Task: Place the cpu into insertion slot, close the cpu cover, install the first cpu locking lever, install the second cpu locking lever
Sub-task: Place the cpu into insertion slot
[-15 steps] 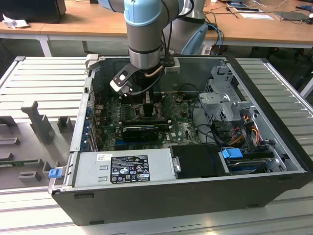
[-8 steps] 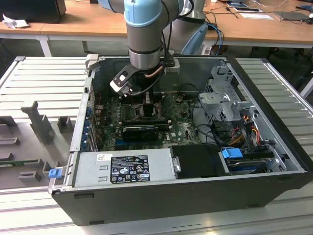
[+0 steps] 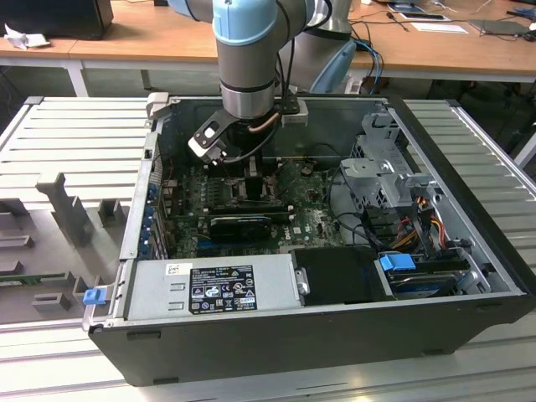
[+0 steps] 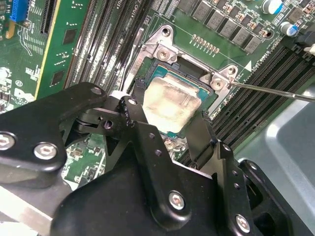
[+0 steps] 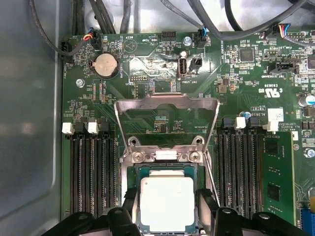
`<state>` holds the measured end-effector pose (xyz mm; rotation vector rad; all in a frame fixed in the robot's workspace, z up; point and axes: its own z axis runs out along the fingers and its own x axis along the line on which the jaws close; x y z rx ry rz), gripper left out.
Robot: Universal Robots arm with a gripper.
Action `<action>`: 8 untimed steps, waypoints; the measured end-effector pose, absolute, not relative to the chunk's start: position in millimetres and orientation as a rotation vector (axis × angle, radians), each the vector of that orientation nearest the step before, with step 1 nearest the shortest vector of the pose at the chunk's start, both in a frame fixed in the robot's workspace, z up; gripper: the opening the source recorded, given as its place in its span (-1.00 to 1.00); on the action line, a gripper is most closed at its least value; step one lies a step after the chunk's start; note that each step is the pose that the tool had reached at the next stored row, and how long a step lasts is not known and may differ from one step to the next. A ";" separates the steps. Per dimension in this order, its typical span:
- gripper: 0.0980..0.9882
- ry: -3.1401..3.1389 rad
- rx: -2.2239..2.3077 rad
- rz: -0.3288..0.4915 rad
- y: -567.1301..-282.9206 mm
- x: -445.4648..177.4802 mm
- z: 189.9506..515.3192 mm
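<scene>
- One wide, grey, slatted surface (image 3: pixel 75 126) carries the computer case in the exterior view, with grey fixture blocks (image 3: pixel 71 213) standing on it toward that view's left.
- An open black computer case (image 3: pixel 276 343) lies on the surface with its inside facing up. A silver power supply box (image 3: pixel 213 286) sits along its near edge.
- The arm (image 3: pixel 247 59), light blue and silver, reaches straight down into the case.
- The green motherboard (image 5: pixel 236 78) covers the case floor, with rows of black memory slots (image 5: pixel 91 177) on both sides of the socket.
- The claw (image 5: pixel 168 199), black, hangs low over the socket and straddles the chip in both wrist views. I cannot tell whether it is clenched on the chip or released from it.
- The cpu cover (image 5: pixel 167 102) stands swung up and open at the socket's far edge, with bare board visible through its square window.
- The insertion slot (image 5: pixel 129 169) lies directly under the claw, its metal rim showing around the chip.
- The cpu (image 5: pixel 167 206) lies flat inside the insertion slot, silver top up, between the two sides of the claw.
- A thin metal rod (image 4: pixel 270 91) juts out from one corner of the socket, raised off the board.
- A round coin cell (image 5: pixel 106 65) sits on the board beyond the cover, well apart from the claw.
</scene>
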<state>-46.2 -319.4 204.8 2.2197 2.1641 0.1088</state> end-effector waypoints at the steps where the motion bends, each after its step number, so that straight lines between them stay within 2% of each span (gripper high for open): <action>1: 0.13 2.164 2.220 0.109 -319.4 -46.2 207.4; 3: 0.09 2.164 2.220 0.108 -319.4 -46.2 211.0; 4: -0.20 2.164 2.219 0.108 -319.4 -46.1 212.3; 5: -0.33 2.164 2.219 0.107 -319.4 -46.1 213.7; 6: -0.74 2.164 2.219 0.107 -319.4 -46.1 214.7; 8: -0.98 2.164 2.219 0.106 -319.4 -46.2 215.5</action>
